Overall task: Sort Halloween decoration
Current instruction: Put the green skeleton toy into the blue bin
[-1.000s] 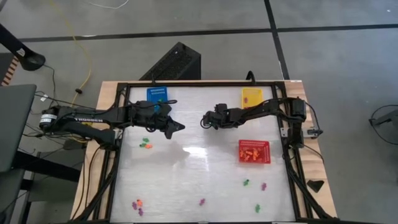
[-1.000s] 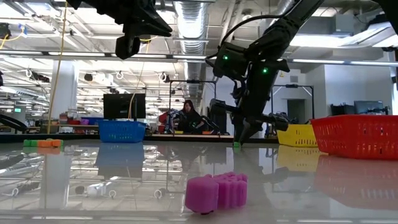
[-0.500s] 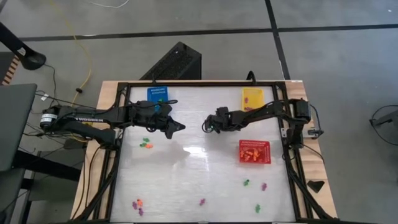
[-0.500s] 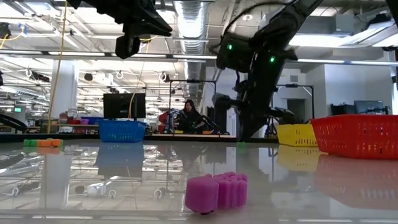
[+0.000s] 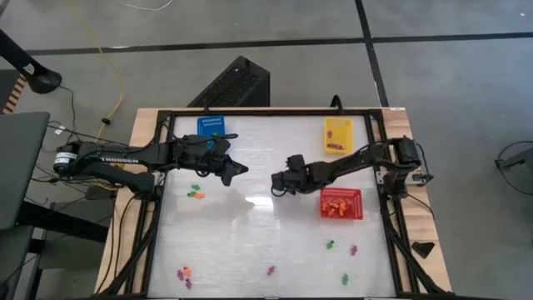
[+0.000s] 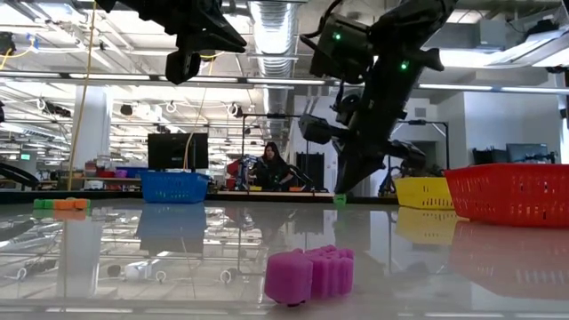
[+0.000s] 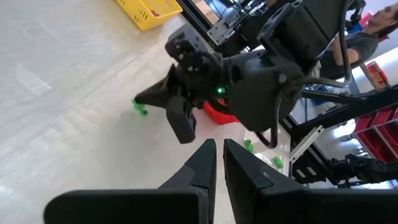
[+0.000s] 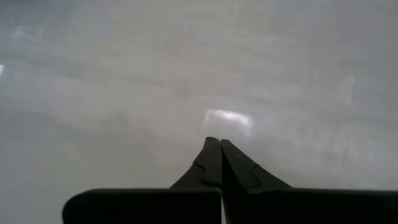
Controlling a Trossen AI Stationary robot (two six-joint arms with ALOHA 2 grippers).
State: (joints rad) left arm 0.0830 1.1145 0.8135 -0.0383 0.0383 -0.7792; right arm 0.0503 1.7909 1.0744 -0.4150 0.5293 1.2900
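right pincer (image 5: 276, 190) over bare table (image 5: 250, 242)

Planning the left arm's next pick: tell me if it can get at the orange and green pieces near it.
Probably yes. The left gripper hangs shut just beyond the orange and green pieces, which lie on bare table with nothing over them. The right gripper, also shut, is off to the other side.
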